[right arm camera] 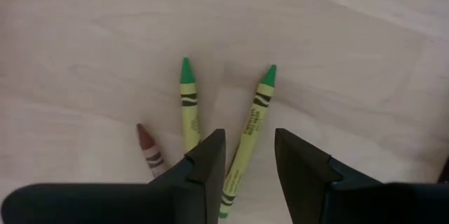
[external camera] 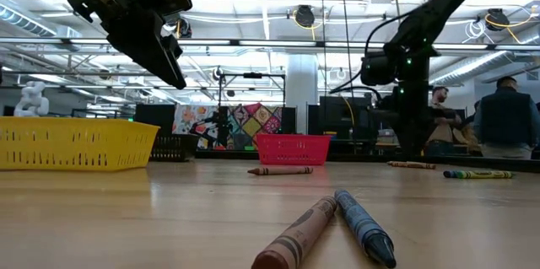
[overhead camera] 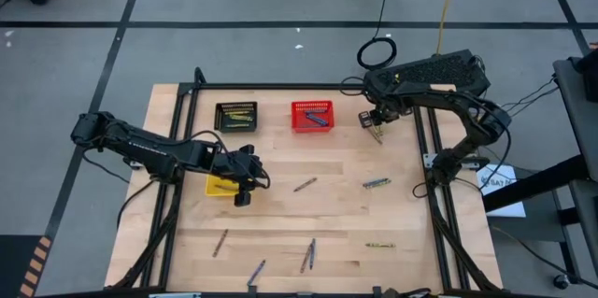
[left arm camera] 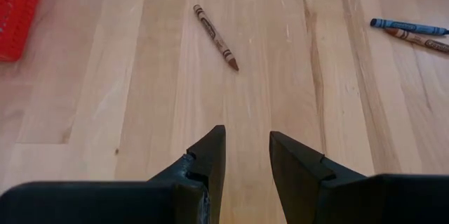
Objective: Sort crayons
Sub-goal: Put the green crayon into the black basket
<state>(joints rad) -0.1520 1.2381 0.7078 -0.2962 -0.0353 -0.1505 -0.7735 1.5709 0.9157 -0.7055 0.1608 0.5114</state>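
Crayons lie scattered on the wooden table. My right gripper (right arm camera: 249, 155) stands open near the table's far right (overhead camera: 376, 130), pointing steeply down over three crayons. Its fingers stand on either side of one yellow-green crayon (right arm camera: 252, 122); I see no touch. Another yellow-green crayon (right arm camera: 188, 101) and a brown one (right arm camera: 147, 147) lie beside it. My left gripper (left arm camera: 247, 154) hangs open and empty above the table, next to the yellow basket (overhead camera: 220, 186). A brown crayon (left arm camera: 216, 36) lies on the boards ahead of it.
A black basket (overhead camera: 235, 116) and a red basket (overhead camera: 312, 116) with crayons in them stand at the far side. Loose crayons lie mid-table (overhead camera: 305, 184), (overhead camera: 376, 183) and along the near edge (overhead camera: 220, 242), (overhead camera: 308, 256), (overhead camera: 379, 245).
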